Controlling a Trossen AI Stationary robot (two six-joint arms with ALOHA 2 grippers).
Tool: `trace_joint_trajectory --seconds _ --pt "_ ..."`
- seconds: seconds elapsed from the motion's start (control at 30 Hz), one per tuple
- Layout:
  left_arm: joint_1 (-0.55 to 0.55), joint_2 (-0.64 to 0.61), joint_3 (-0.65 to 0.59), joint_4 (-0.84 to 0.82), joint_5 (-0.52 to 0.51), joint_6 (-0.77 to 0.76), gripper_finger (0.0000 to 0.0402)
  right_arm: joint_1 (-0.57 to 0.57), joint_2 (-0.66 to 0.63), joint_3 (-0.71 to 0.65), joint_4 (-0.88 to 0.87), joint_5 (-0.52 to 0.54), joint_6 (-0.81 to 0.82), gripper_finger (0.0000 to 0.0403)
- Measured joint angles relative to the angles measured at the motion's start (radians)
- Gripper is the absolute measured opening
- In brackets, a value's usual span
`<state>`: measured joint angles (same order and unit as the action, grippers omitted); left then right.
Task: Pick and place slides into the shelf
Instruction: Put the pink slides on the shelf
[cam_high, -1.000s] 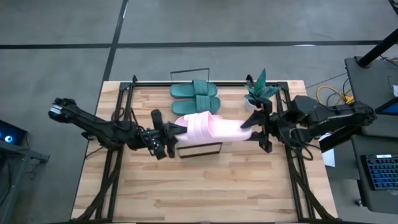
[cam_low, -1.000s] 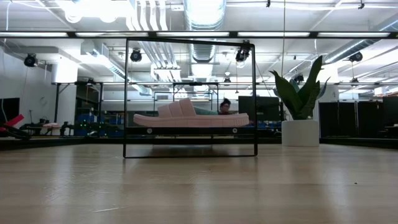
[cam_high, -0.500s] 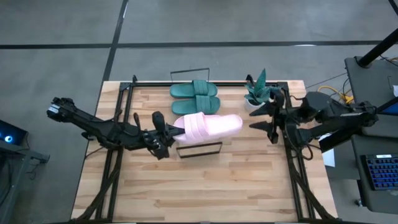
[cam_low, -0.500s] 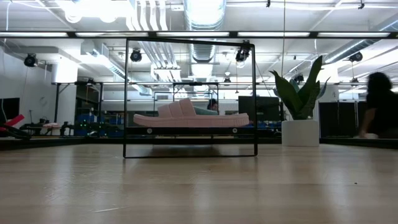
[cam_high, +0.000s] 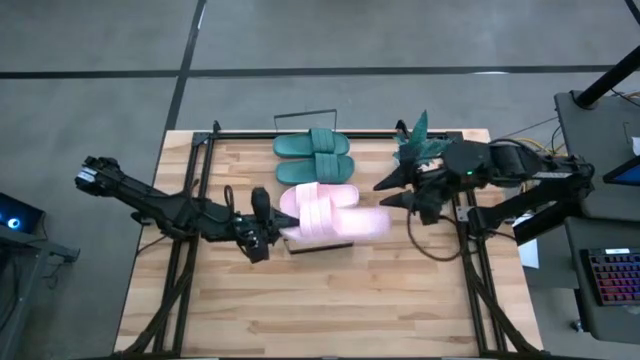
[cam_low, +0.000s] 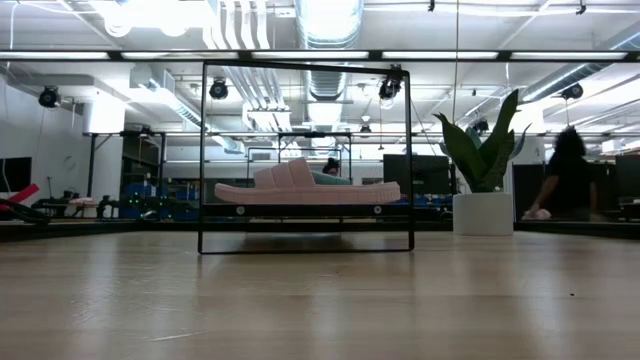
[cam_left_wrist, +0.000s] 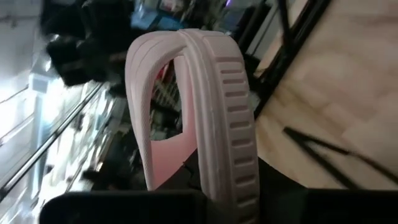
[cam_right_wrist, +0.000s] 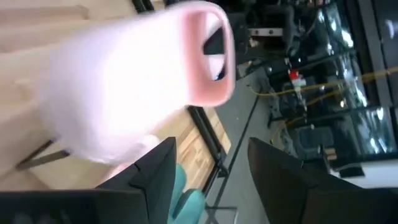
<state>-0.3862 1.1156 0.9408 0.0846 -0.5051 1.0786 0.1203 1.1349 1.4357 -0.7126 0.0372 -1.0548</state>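
Two teal slides (cam_high: 315, 155) lie side by side on the shelf, near its far wire rail (cam_high: 305, 118). Pink slides (cam_high: 322, 205) sit nearer the near rail (cam_high: 322, 240); where one ends and the other begins is unclear. In the low view a pink slide (cam_low: 300, 186) lies flat inside the shelf frame (cam_low: 203, 150). My left gripper (cam_high: 272, 222) is shut on a pink slide's left end. My right gripper (cam_high: 392, 192) hovers open just right of the pink slides, touching nothing. In the right wrist view, the right gripper (cam_right_wrist: 211, 180) faces a blurred pink slide (cam_right_wrist: 137, 87). My left gripper holds a pink slide by its sole edge at the left end (cam_left_wrist: 231, 186), coming level from the table's left. In the left wrist view the slide stands on its side, its ribbed sole edge toward the camera and its strap (cam_left_wrist: 146, 93) arching off one side. The fingers themselves are hidden at the frame's edge.
A teal potted plant (cam_high: 420, 145) stands at the table's far right, close behind my right gripper; in the low view the plant (cam_low: 485, 160) is right of the shelf. Bare wooden tabletop (cam_high: 320, 300) spreads along the near side. A person moves in the room beyond.
My right gripper came away from the pink slide's right end, drew back toward the table's right edge, then swung forward toward the far side and the slides. The pink slide's right end swung toward the near edge, and it is blurred now.
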Motion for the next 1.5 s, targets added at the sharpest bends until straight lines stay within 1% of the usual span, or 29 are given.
trace_joint_trajectory --seconds 0.07,0.23,0.37,0.43,0.57,0.63,0.87,1.03,1.33,1.4,1.5 --pt "0.000 0.000 -0.002 0.000 0.035 0.001 0.0012 -0.001 0.041 0.032 0.006 -0.007 -0.035 0.0189" --pt "0.000 0.000 -0.002 0.003 0.082 0.004 0.0012 -0.010 0.140 0.084 0.007 -0.018 -0.112 0.0189" --pt "-0.001 0.000 -0.003 0.004 0.110 0.018 0.0012 -0.012 0.195 0.126 0.010 -0.031 -0.149 0.0188" --pt "-0.001 0.000 -0.003 0.007 0.111 0.026 0.0012 -0.012 0.212 0.152 0.012 -0.082 -0.153 0.0186" --pt "0.001 0.000 -0.003 0.014 0.111 0.028 0.0012 -0.016 0.240 0.205 0.016 -0.218 -0.158 0.0179" --pt "0.002 0.006 -0.003 0.021 0.111 0.032 0.0012 -0.018 0.260 0.229 0.017 -0.261 -0.154 0.0176" --pt "0.011 0.041 -0.001 0.067 0.113 0.085 0.0012 -0.020 0.341 0.295 0.001 -0.290 -0.149 0.0171" --pt "0.028 0.053 0.010 0.071 0.106 0.087 0.0012 -0.022 0.377 0.325 0.010 -0.351 -0.131 0.0170" --pt "0.049 0.055 0.010 0.090 0.108 0.085 0.0012 -0.022 0.413 0.333 0.018 -0.362 -0.131 0.0163" --pt "0.053 0.055 0.010 0.091 0.108 0.085 0.0012 -0.023 0.414 0.333 0.034 -0.362 -0.127 0.0153" --pt "0.059 0.055 0.011 0.091 0.111 0.085 0.0012 -0.023 0.423 0.333 0.077 -0.362 -0.109 0.0119"
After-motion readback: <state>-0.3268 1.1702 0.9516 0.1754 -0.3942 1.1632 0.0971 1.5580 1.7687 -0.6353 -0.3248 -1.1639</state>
